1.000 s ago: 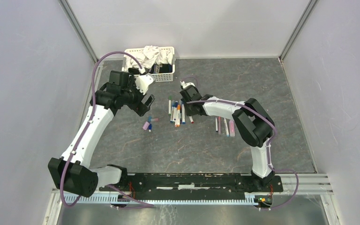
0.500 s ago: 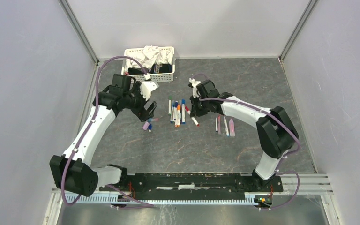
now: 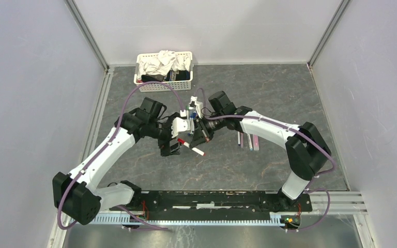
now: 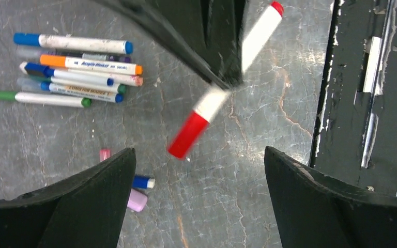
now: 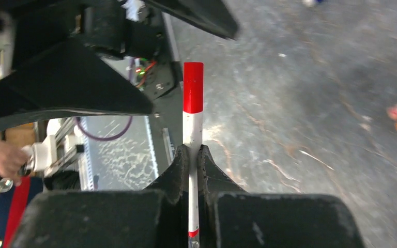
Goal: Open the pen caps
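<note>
My right gripper [image 3: 200, 135] [image 5: 193, 155] is shut on the white barrel of a pen [image 3: 197, 150] and holds it above the table. Its red cap [image 3: 182, 141] [image 5: 193, 88] [image 4: 188, 135] is on and points toward my left gripper [image 3: 173, 143] [image 4: 199, 151]. The left gripper is open and empty, its fingers [image 4: 82, 201] on either side below the red cap and not touching it. Several capped pens [image 4: 72, 67] lie in a pile. Loose pink [image 4: 105, 154], blue [image 4: 143, 182] and lilac [image 4: 137, 200] caps lie on the table.
A white basket of cloths [image 3: 164, 72] stands at the back left. A few more pens [image 3: 248, 139] lie on the near side of the right arm. The black base rail [image 3: 212, 199] [image 4: 351, 103] runs along the near edge.
My right gripper has lifted the red-capped pen from the pile and brought it nearer and left. My left arm has swung right and nearer, up to the cap end.
</note>
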